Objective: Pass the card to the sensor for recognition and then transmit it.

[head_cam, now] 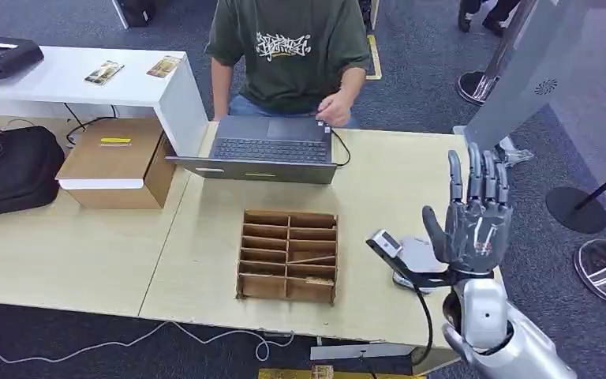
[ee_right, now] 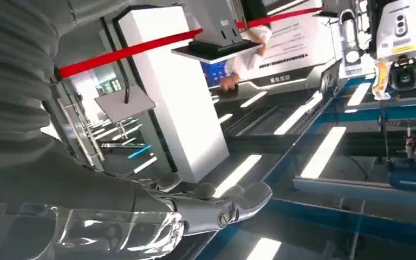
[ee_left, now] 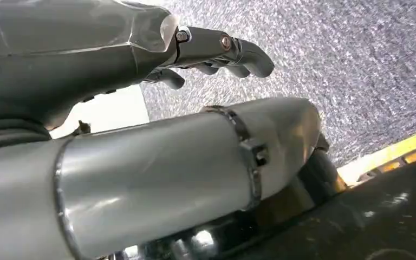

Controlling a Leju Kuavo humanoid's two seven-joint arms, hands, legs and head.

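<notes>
R hand [head_cam: 473, 217] was raised above the near-right part of the table [head_cam: 205, 260], back toward the head cam, fingers [head_cam: 481, 178] straight up, spread wide, holding nothing. Probably a ready pose before any reach. Just left of it, near the table's front edge, sat the sensor [head_cam: 402, 257], a flat pale device; placed within the R arm's reach, I'd judge.

Cardboard divider box [head_cam: 288, 255] sat mid-table; thin flat pieces lay in its near-right slots, possibly the cards, too small to confirm. So card location: likely in the box, not in either hand.

L hand [ee_left: 216, 54] hung beside the body over carpet, fingers curled loosely, nothing in them.

Person [head_cam: 292, 47] sat at the far side behind a laptop [head_cam: 272, 148]. Task looked not yet started.
</notes>
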